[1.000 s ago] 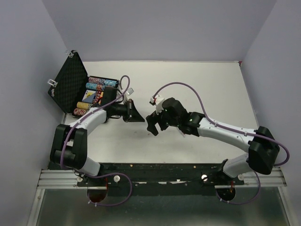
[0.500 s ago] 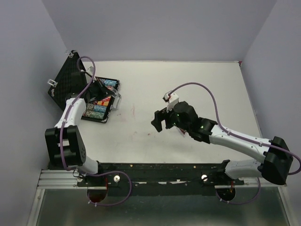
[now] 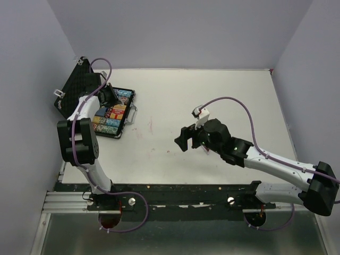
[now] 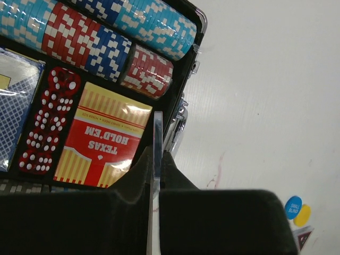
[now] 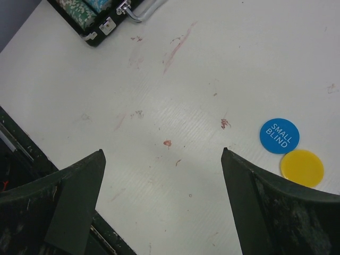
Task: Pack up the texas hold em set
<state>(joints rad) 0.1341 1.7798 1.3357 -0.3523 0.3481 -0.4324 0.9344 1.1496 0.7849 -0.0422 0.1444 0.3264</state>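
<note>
There was one black case point(image 3: 77, 94). Inside it were two card decks, one red Texas Hold'em deck point(image 4: 103, 135) and one blue deck point(image 4: 13, 103). The left wrist view also showed two rows of chips point(image 4: 109, 53) and a single row of red dice point(image 4: 48, 125) (packed too close to count surely). Outside the case lay two discs, one blue small blind disc point(image 5: 279, 135) and one yellow disc point(image 5: 302, 168). One thin white piece point(image 4: 157, 159) showed edge-on.

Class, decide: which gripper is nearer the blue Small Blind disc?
Right. The right gripper is open, with the blue disc lying just outside one finger; the left gripper, shut on a thin pale piece, is away over the open case.
</note>
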